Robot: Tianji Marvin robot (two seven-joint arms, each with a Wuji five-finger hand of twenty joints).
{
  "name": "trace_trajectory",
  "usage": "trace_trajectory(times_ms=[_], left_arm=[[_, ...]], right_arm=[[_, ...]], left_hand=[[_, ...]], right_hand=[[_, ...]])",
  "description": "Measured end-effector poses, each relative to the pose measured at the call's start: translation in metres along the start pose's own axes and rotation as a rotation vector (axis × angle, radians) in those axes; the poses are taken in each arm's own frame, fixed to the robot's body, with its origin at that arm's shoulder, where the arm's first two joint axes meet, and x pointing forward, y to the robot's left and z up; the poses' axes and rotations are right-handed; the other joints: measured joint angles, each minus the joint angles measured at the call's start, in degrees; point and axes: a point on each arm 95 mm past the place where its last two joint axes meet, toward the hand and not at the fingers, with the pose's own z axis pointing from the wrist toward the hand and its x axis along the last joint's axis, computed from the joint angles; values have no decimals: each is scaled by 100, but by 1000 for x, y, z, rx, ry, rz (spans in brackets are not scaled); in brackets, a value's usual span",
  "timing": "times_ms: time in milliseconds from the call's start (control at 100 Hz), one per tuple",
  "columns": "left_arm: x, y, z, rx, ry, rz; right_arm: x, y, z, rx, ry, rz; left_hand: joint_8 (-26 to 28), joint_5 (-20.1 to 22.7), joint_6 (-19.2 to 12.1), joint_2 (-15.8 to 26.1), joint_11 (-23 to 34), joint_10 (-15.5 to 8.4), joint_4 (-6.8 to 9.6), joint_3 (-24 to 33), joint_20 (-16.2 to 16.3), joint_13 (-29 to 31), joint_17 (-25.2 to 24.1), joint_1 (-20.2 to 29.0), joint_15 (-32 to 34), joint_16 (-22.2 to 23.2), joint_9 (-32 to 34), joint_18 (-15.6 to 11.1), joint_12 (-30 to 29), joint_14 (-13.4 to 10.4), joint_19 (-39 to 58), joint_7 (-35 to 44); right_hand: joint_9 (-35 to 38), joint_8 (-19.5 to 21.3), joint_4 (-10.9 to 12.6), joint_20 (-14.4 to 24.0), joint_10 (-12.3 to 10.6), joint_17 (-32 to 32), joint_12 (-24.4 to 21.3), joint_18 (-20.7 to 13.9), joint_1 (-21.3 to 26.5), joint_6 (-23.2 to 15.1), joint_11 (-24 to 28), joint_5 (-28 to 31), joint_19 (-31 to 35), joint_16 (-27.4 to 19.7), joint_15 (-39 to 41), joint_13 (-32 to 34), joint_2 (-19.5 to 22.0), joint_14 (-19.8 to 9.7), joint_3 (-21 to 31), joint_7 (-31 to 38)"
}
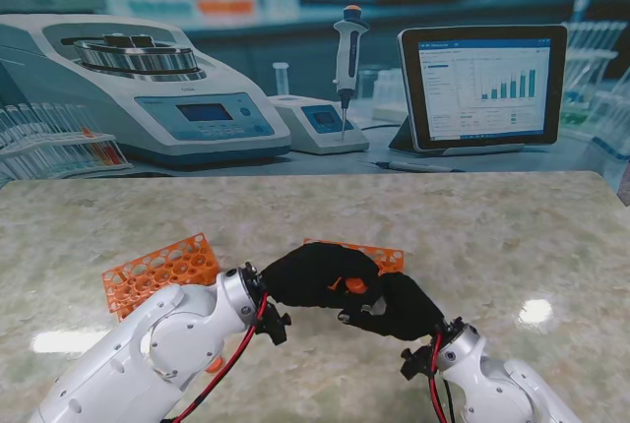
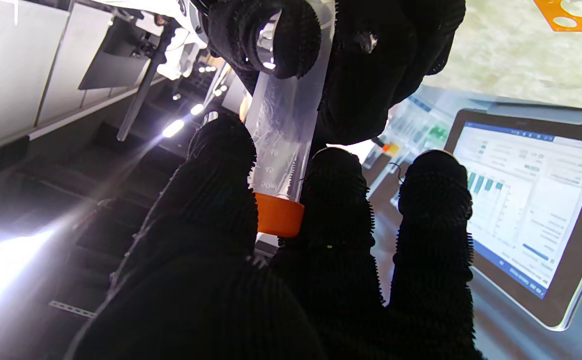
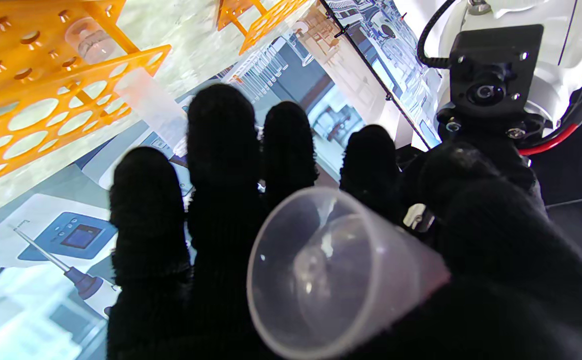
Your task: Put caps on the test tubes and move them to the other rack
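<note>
At lower centre of the stand view our left hand (image 1: 313, 273) and right hand (image 1: 399, 307) meet over the table (image 1: 512, 236): right fingers grasp the clear test tube (image 2: 283, 125) by its body, left fingers (image 2: 211, 200) pinch its orange cap (image 2: 278, 215). We judge the tube light, stiff, slick plastic, so grip mid-body, not the tapered tip. 1 orange rack sits just behind the hands, the other off to their left.

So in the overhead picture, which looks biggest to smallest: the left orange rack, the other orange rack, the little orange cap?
1. Left orange rack.
2. Other orange rack, though the hands hide most of it, so this ranking is unsure.
3. Orange cap, clearly smallest.
</note>
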Motion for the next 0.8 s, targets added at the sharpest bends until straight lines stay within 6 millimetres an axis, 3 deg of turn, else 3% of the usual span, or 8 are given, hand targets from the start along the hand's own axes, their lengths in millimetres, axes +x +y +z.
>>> trace_trajectory(times_ms=[120, 310, 420, 620, 800], left_arm=[[2, -4, -1, -6, 2, 13], [3, -9, -3, -18, 4, 29], [5, -12, -3, -19, 6, 35], [8, -18, -3, -9, 10, 23], [12, -25, -4, -9, 13, 29]], right_arm=[[1, 0, 2, 2, 0, -3], [1, 0, 4, 5, -2, -9], [1, 0, 5, 6, -2, -11], [1, 0, 5, 13, -4, -20], [0, 0, 5, 16, -6, -28]], left_hand=[[62, 0, 0, 0, 1, 7, 0, 0, 0, 1, 0, 0, 54, 0, 0, 0, -46, 0, 0, -4], [192, 0, 2, 0, 1, 54, 0, 0, 0, 1, 0, 0, 107, -1, 0, 0, -58, 1, 0, -35], [290, 0, 2, 0, 1, 64, 0, 6, 0, 1, 0, 1, 112, -1, 0, 0, -58, 2, 0, -80], [431, 4, 11, 0, 1, 108, 0, 47, 0, 4, -26, 1, 115, -1, -2, 0, -59, 10, 0, -172], [509, 50, 11, 0, 6, 123, 0, 47, 0, 6, -50, 2, 122, -1, -3, 1, -59, 12, -1, -274]], right_hand=[[-162, -773, -2, -69, 36, -241, -152, 12, 11, -11, -229, -70, -141, 11, -221, -167, 0, 33, -70, -121], [-364, -1491, -4, -138, 105, -619, -294, 129, 58, -10, -433, -264, -352, -11, -520, -449, 0, 102, -74, -315], [-558, -1903, -5, -230, 211, -857, -473, 170, 58, 174, -642, -315, -503, -145, -841, -670, 0, 128, -75, -546], [-835, -2197, -6, -424, 251, -1342, -772, 295, -81, 500, -902, -300, -816, -374, -1290, -1033, 1, 183, -74, -1197], [-856, -2206, 41, -497, 374, -1531, -1042, 360, -255, 824, -1106, -292, -902, -529, -1365, -1097, 2, 255, -11, -1782]])
